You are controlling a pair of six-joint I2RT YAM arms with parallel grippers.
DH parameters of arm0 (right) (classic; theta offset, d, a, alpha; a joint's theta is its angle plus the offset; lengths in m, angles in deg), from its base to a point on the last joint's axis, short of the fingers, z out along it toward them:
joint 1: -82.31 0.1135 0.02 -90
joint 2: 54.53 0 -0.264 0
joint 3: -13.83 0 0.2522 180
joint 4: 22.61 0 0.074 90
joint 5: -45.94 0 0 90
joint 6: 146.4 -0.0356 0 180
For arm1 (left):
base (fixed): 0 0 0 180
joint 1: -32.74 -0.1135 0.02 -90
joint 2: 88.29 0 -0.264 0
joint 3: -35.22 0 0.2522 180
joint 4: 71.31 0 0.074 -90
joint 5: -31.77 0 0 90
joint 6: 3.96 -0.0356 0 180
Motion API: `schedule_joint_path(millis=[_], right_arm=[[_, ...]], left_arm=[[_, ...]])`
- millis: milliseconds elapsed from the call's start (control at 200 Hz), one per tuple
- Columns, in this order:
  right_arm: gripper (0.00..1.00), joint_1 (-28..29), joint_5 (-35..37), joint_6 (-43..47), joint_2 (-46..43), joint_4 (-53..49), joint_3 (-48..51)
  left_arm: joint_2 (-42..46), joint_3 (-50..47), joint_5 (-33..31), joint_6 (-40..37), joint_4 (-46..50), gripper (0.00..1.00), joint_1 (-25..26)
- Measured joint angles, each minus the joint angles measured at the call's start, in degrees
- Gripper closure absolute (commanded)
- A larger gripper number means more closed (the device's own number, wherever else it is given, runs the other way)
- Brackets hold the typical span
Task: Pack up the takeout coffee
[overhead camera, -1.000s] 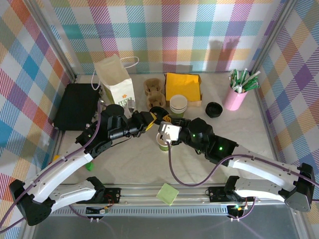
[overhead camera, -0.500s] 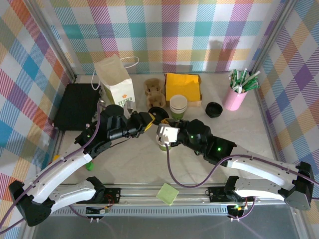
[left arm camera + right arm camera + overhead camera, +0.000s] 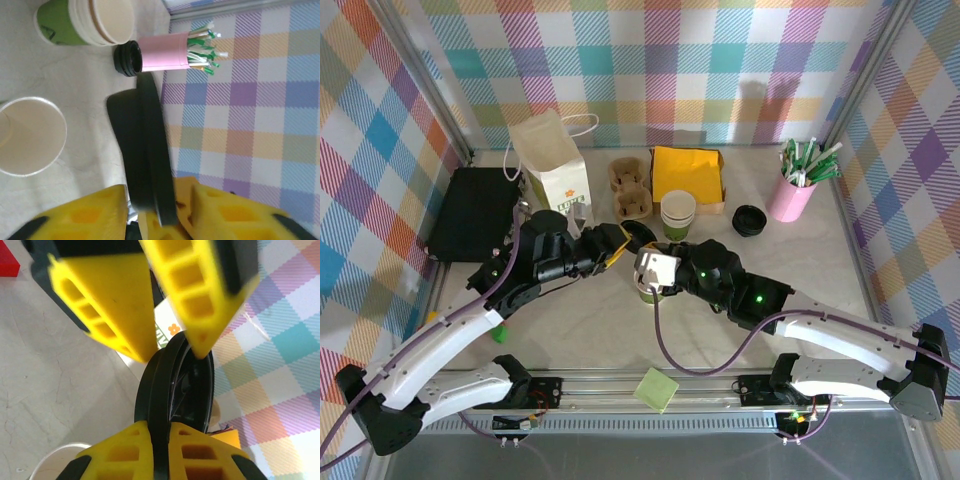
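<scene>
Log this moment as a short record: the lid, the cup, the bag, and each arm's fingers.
lid: black lid, on edge, between the two grippers
right gripper: fingers shut on the lid's rim
left gripper: fingers on either side of the lid; gripping or letting go, unclear
takeout coffee: upright, no lid on it
paper bag: upright at the back left

Lighting: bright, even, overhead; I note soft shadows on the counter (image 3: 610, 330). Top view sharp. Wrist views: yellow fingers (image 3: 90, 215) blurred close up, black lid (image 3: 170, 390) crisper
</scene>
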State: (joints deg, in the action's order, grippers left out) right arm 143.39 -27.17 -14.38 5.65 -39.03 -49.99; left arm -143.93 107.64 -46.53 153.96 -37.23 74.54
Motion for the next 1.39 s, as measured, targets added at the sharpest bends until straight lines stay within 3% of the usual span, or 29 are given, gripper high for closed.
schedule_joint_path(millis=[100, 370, 505, 770, 1155, 1395], right_arm=[[1.00, -0.37, -1.05, -3.08, 0.02, -3.37, -1.31], [1.00, -2.01, -7.34, -16.61, 1.53, -13.73, -10.12], [1.00, -6.88, -11.96, -28.20, 3.39, -19.04, -15.32], [1.00, -17.40, -27.65, -49.24, 5.68, -24.41, -18.75], [1.00, -26.47, -49.55, -74.42, 5.55, -19.80, -16.22], [1.00, -28.57, -55.84, -85.24, 4.22, -13.84, -8.07]], left_arm=[[2.49, 1.70, -1.79, -1.95, 1.62, 0.29, 0.00], [8.48, 5.95, -6.86, -8.96, 5.31, 0.27, 0.00], [9.20, 6.27, -8.57, -12.33, 7.61, 0.26, 0.00], [10.43, 6.56, -9.99, -18.29, 11.43, 0.26, 0.00], [10.88, 4.94, -10.54, -26.93, 13.11, 0.27, 0.00], [8.41, 0.07, -7.85, -27.93, 11.98, 0.26, 0.00]])
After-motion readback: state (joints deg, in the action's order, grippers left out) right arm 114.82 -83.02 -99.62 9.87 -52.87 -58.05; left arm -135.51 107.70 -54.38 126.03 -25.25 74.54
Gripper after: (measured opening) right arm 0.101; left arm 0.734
